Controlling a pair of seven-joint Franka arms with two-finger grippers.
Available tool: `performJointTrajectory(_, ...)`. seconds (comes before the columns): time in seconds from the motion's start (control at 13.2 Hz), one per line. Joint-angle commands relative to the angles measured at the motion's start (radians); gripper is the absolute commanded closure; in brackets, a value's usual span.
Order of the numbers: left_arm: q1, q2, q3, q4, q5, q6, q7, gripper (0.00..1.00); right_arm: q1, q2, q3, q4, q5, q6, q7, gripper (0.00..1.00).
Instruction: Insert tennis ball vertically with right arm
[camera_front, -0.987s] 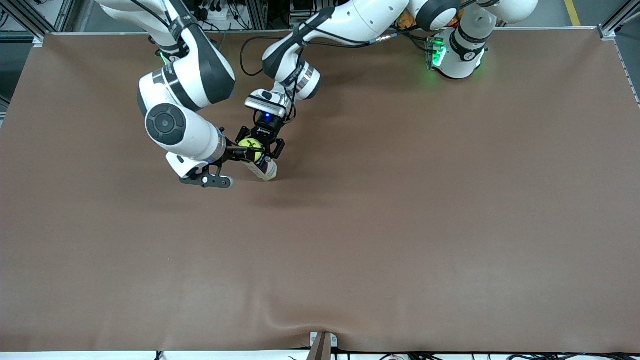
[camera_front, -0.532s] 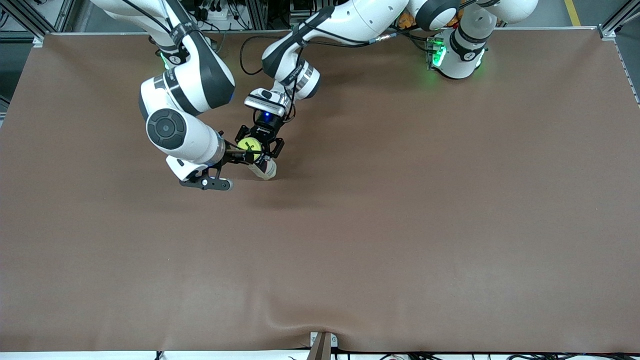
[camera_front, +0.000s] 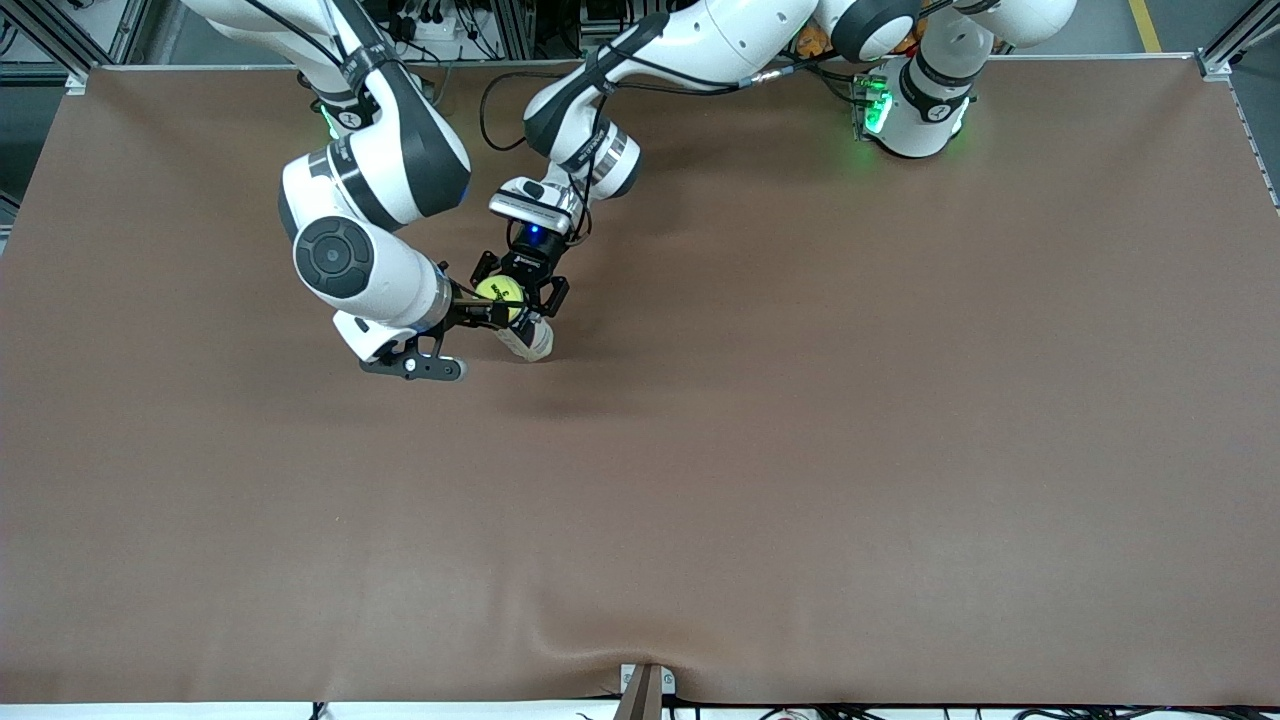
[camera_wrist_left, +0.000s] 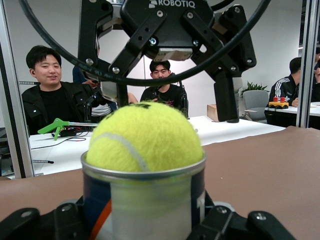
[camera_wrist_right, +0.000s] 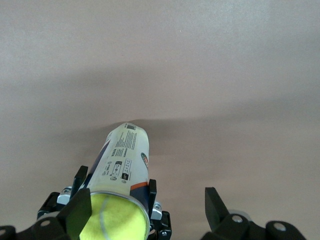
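A yellow tennis ball (camera_wrist_left: 145, 135) sits in the mouth of an upright clear can (camera_wrist_left: 145, 200), its top half sticking out. My left gripper (camera_wrist_left: 145, 222) is shut on the can's side near the rim and holds it standing on the table. My right gripper (camera_wrist_left: 172, 100) hangs just over the ball, open, with its fingers (camera_wrist_left: 225, 100) spread wide. From above, the ball (camera_wrist_right: 112, 220) fills the can (camera_wrist_right: 122, 155) between the right gripper's (camera_wrist_right: 147, 215) fingers. In the front view the ball (camera_front: 499, 290), can (camera_front: 528, 340), left gripper (camera_front: 522, 282) and right gripper (camera_front: 478, 312) cluster toward the right arm's end.
A brown cover (camera_front: 800, 450) spreads over the whole table, with a small fold (camera_front: 640, 650) at its edge nearest the front camera. Both arms crowd over the can. Black cables (camera_front: 500, 100) lie by the arms' bases. People sit at white tables (camera_wrist_left: 240, 127) past the table's edge.
The right arm has shifted very slightly over the can in the last second. The ball stays in the can's mouth and the left gripper keeps its hold.
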Motion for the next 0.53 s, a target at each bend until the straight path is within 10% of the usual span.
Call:
performJointTrajectory(0.0, 0.026, 0.041, -0.025, 0.074, 0.072, -0.008, -0.011, 0.25, -0.01, -0.02, 0.006, 0.041, -0.003, -0.096, -0.015, 0.0)
performJointTrajectory(0.46, 0.026, 0.04, -0.025, 0.072, 0.072, -0.006, -0.011, 0.25, -0.007, -0.028, 0.006, 0.01, 0.0, -0.118, -0.014, 0.0)
